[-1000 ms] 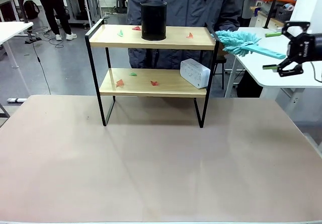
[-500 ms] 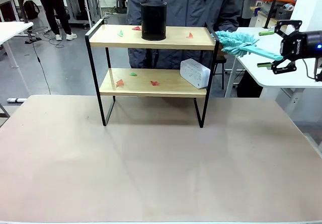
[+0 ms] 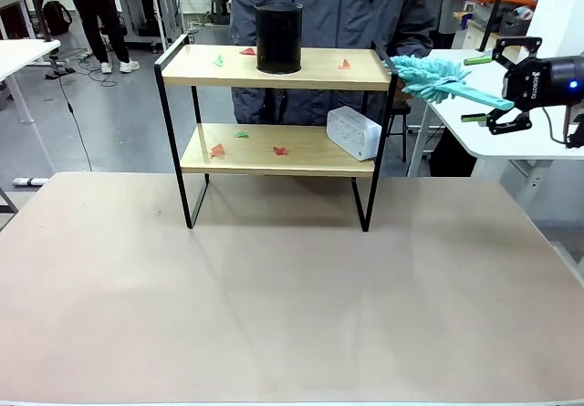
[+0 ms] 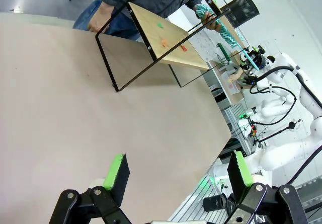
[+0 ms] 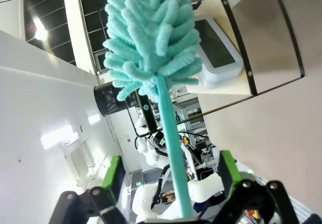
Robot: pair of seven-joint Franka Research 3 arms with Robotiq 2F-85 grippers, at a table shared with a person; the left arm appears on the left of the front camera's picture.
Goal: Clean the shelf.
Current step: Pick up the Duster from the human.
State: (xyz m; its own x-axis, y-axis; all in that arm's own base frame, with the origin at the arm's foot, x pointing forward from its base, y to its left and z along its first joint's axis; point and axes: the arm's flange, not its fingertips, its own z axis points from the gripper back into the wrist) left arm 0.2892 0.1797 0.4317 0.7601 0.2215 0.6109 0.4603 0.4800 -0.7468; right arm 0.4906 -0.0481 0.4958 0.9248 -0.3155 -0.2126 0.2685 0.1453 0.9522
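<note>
The shelf [image 3: 274,68] stands at the table's far side, with red and green paper scraps [image 3: 217,150] on both wooden boards. A teal duster [image 3: 431,75] hangs in the air by the shelf's top right corner, its fluffy head towards the person. Its thin handle [image 3: 485,98] runs between the fingers of my right gripper [image 3: 477,88], whose jaws stand wide and apart from it. In the right wrist view the duster [image 5: 151,43] and its handle [image 5: 173,153] run up between the open right gripper [image 5: 170,171]. My left gripper [image 4: 178,171] is open over bare table, far from the shelf [image 4: 166,38].
A black cylinder [image 3: 278,36] stands on the top board and a white box [image 3: 353,132] on the lower one's right end. A person [image 3: 338,5] stands right behind the shelf. A white side table [image 3: 511,132] lies under my right arm. The near tabletop [image 3: 292,306] is bare.
My right gripper has moved left along the duster's handle, which now lies deeper between its jaws. The shelf and the things on it have not moved.
</note>
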